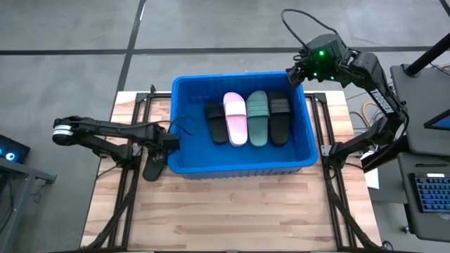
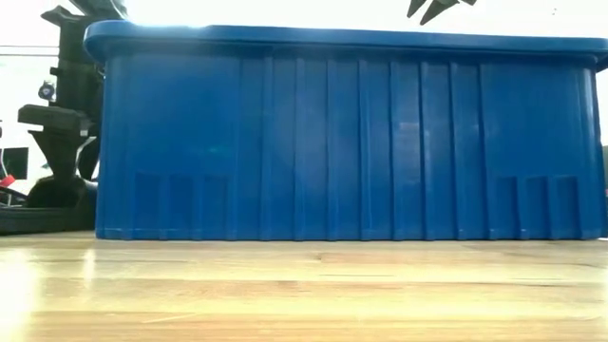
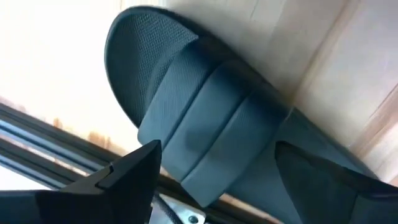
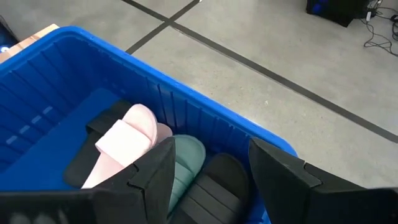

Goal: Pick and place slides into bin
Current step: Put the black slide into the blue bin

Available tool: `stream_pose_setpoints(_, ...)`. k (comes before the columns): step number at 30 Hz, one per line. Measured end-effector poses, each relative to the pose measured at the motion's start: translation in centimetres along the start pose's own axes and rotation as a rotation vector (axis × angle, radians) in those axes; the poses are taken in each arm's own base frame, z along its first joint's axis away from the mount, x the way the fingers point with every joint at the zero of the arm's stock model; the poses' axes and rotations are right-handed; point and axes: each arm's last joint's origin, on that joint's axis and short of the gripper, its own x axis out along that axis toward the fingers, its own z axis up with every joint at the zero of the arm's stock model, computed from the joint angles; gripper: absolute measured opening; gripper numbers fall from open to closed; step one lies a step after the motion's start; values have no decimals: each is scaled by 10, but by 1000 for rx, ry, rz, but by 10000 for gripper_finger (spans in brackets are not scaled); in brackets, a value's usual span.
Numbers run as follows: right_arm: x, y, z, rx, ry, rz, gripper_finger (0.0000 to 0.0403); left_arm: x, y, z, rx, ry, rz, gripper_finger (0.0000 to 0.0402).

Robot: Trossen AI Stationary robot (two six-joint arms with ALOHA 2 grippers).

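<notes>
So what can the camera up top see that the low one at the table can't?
Only the high view looks inside the bin: four slides lie side by side, a black slide, a pink slide, a green slide and another black one. It also shows a dark slide on the table under the left pincer, and the right pincer over the bin's far corner. Only the low view shows the bin's ribbed side wall straight on. Both show the blue bin and the wooden table.

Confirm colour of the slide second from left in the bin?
Light pink foam slide; clearest in the high view.
</notes>
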Motion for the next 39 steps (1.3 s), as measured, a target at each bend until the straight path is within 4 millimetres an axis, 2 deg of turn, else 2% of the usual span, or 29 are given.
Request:
stream_pose_setpoints(4, 0, 0, 0, -13, -1, 0, 194, 0, 1, 1, -4, -3, -9, 272)
stream_pose_setpoints(7, 0, 0, 0, -21, -6, 1, 194, 1, 1, 1, -4, 3, -33, 235)
stream_pose_setpoints(10, 0, 0, 1, -20, -7, 2, 194, 1, 2, 2, -5, 7, -38, 176)
stream_pose_setpoints(15, -1, 0, 0, -32, -9, 2, 194, 3, 7, 3, -22, 8, -52, 41)
stream_pose_setpoints(17, -1, 0, 0, -47, -9, 2, 194, 3, 9, 4, -31, 8, -63, 13)
stream_pose_setpoints(22, -1, 0, 2, -63, -23, 4, 194, -2, 11, 2, -29, 6, -75, 2)
stream_pose_setpoints(30, -1, 0, 2, -63, -27, 5, 194, -22, 19, -14, 5, 134, -52, 0)
stream_pose_setpoints(39, -1, 0, 2, -62, -28, 6, 194, -28, 22, -23, 7, 174, -52, 0)
